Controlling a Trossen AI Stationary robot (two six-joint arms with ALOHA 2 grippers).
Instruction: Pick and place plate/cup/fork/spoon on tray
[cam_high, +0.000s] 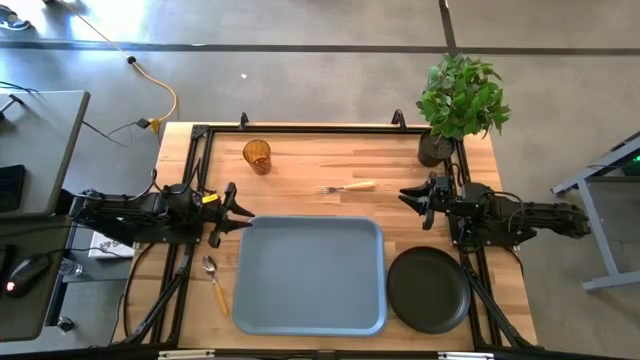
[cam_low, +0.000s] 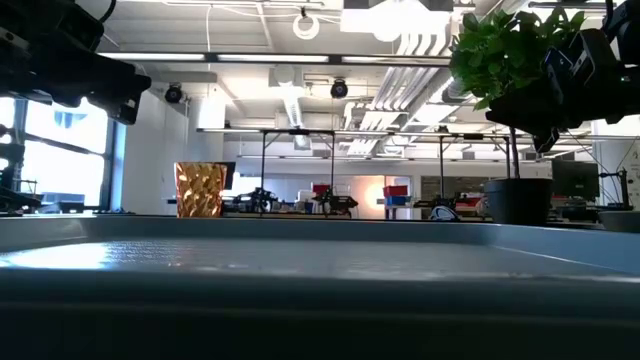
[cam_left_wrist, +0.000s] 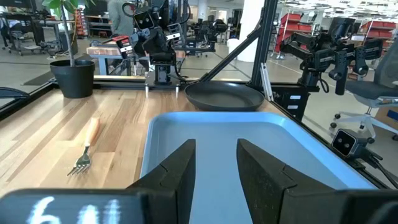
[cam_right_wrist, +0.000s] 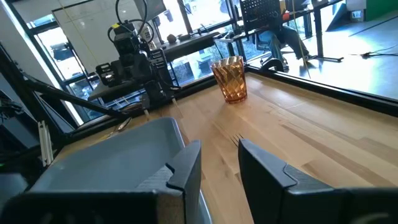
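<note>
Tray (cam_high: 308, 275) sits bare at the worktop's near edge, centred; nothing placed on it yet.

Left end effector (cam_high: 237, 211): fingers parted, nothing between them, hovering just off the tray's far-left corner. Right end effector (cam_high: 411, 195): also released and empty, near the worktop's right edge, beyond the plate's far edge.

Plate lies just beside the tray's right rim, at the near right corner. Matte black, stiff, likely the heaviest piece; I'd pinch its shallow rim.

Cup (cam_high: 257, 155) stands upright toward the far left corner. Faceted amber, translucent, probably light and slippery; I'd grip across the wall.

Fork (cam_high: 347, 187) lies flat mid-worktop, beyond the tray's far edge. Spoon (cam_high: 214, 283) lies flat beside the tray's left rim. Both thin, metal heads, wooden handles; I'd take the handles, low-profile pickups.
</note>
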